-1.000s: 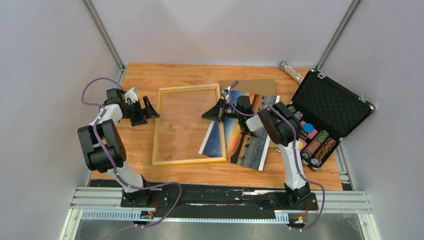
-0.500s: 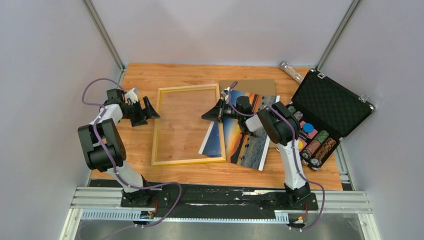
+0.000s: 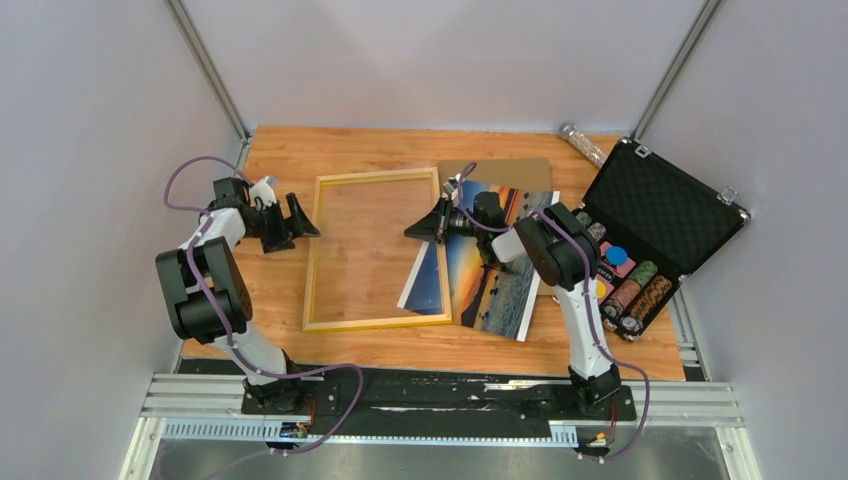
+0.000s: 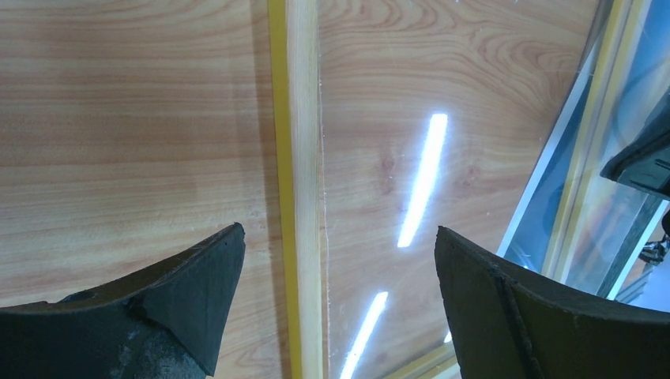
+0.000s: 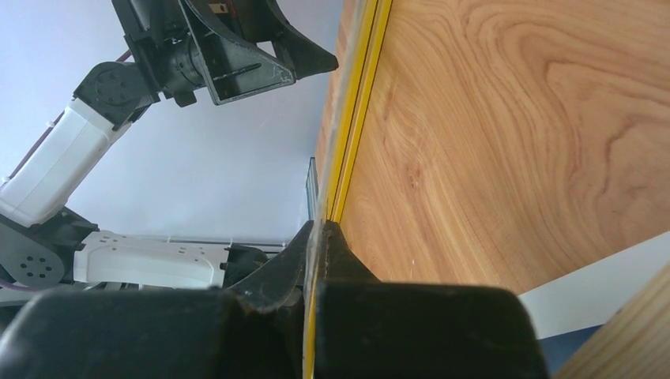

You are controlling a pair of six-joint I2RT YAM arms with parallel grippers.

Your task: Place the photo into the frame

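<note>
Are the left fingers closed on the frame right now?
No, the left wrist view shows the left fingers wide apart, with a gap on each side of the frame rail lying between them.

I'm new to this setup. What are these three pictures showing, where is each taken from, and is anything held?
Two small robot arms stand at the near edge of a wooden table. The wide picture looks down from above; the other two come from a camera on each wrist. On the table lie a yellow frame, a sunset photo partly under its right side, a brown board and an open black case with chips. The right gripper is shut on the frame's right rail. The left gripper is open around the left rail, gripping nothing.
</note>
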